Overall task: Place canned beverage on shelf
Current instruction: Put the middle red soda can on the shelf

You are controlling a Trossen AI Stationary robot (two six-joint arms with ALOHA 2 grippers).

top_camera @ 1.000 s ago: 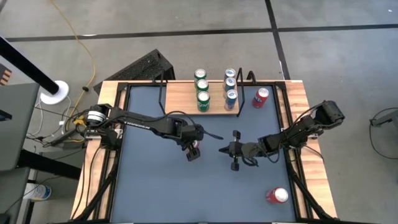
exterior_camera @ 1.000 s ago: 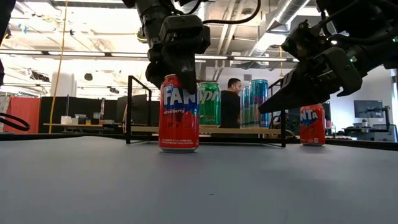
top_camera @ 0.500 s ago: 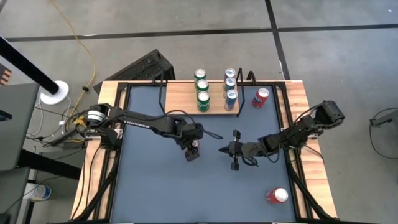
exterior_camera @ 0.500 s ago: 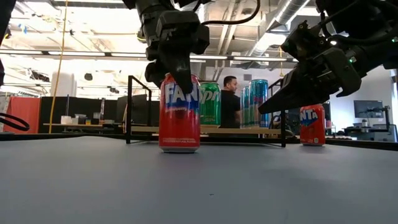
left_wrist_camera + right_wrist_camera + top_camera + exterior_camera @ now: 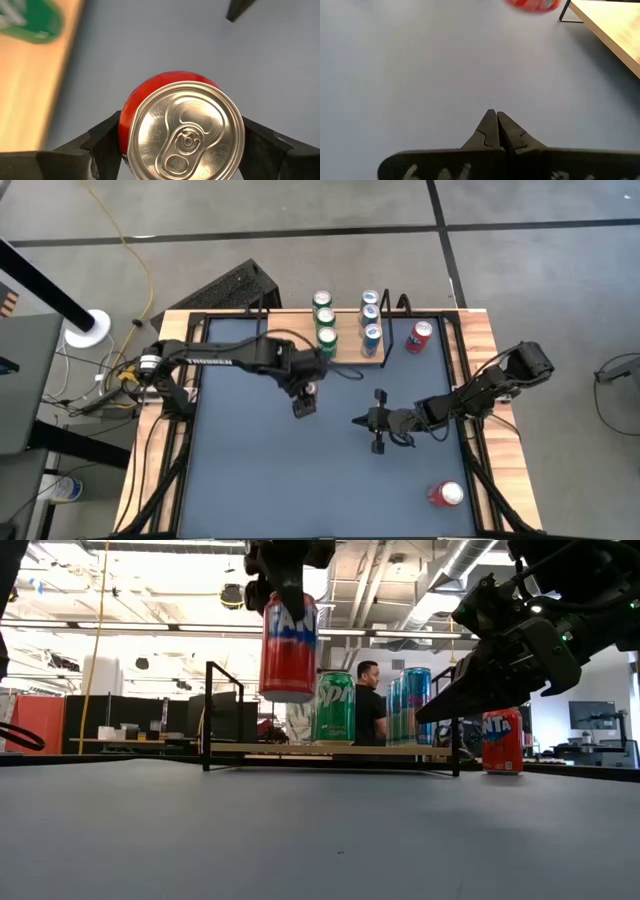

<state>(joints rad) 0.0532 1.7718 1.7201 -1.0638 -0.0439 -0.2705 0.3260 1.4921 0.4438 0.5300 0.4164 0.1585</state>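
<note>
The left gripper (image 5: 289, 580) is clamped on a red can (image 5: 288, 648) by its upper sides, holding it upright and clear of the tabletop (image 5: 330, 470), high enough by the look of it to pass over the shelf (image 5: 290, 335) edge. The shelf lies just beyond, with 3 green cans (image 5: 325, 325) and 3 blue cans (image 5: 371, 318) in rows, leaving bare board on its left part. The right gripper (image 5: 496, 131) waits pressed shut over mid-tabletop.
</note>
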